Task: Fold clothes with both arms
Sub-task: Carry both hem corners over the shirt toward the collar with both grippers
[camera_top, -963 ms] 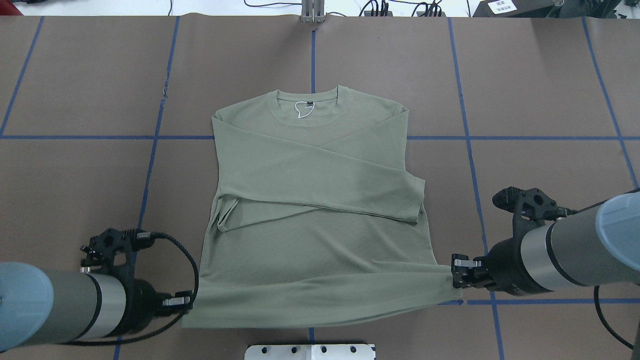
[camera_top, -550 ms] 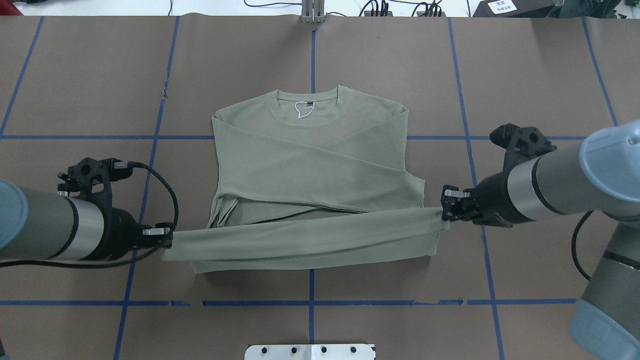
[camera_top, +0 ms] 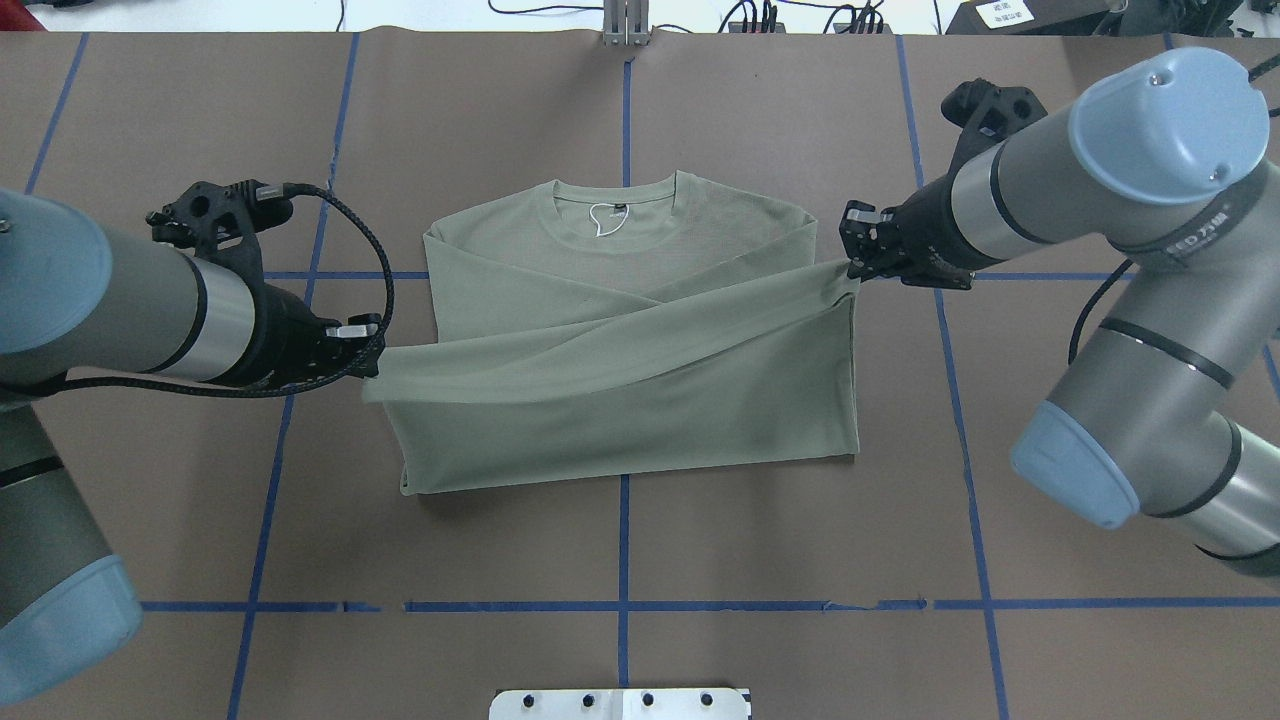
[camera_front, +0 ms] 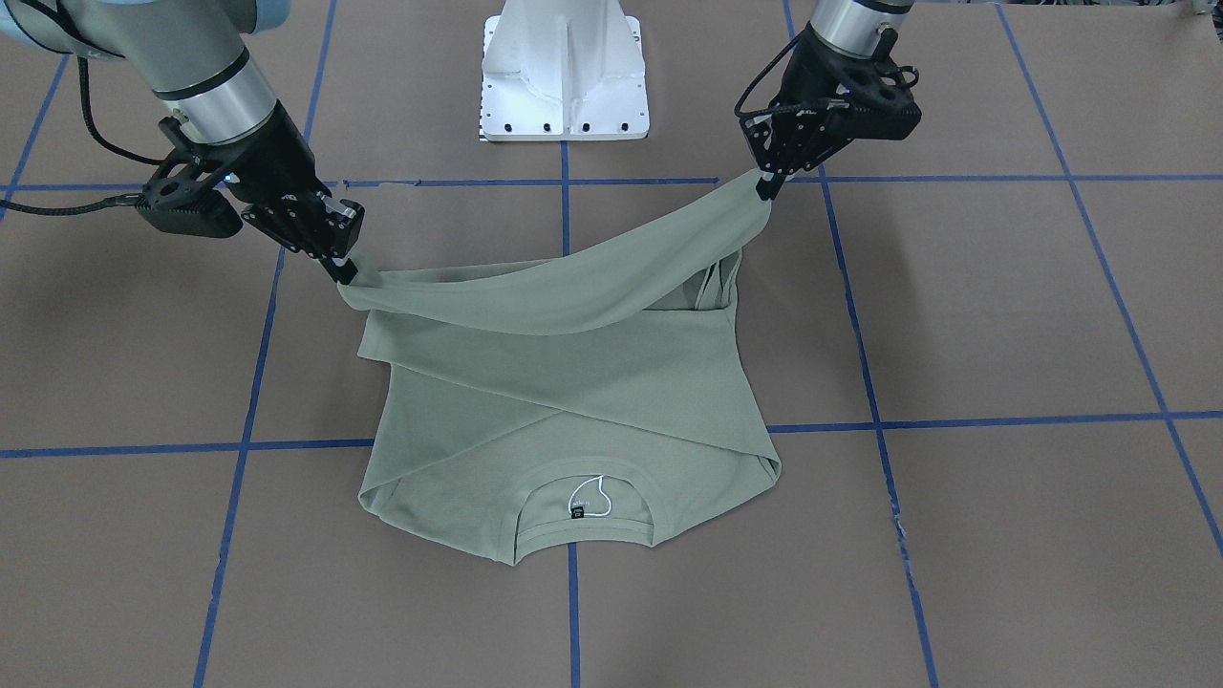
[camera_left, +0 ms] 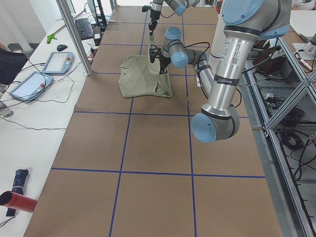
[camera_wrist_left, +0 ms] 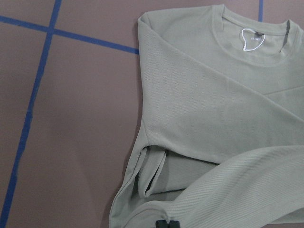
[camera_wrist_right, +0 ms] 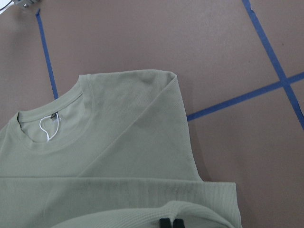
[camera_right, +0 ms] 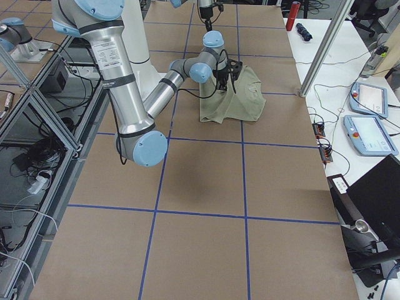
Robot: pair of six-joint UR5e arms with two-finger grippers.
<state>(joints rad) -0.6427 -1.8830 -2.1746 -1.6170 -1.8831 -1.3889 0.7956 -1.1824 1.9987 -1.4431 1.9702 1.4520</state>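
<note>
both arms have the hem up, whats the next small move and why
Probably bring the left black two-finger pincer forward toward the round ribbed collar. Both pincers hold hem corners of the pale sage-green long-sleeved knit shirt, but the right black pincer is beside the shoulder while the left trails, so the lifted hem runs skewed.

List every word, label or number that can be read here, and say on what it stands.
No text can be read with certainty.
Black neck label on the shirt: too small.
Print on the right arm: blurred.
Sticker on the left arm: too small.
White sign at the overhead view's top edge: blurred.
</note>
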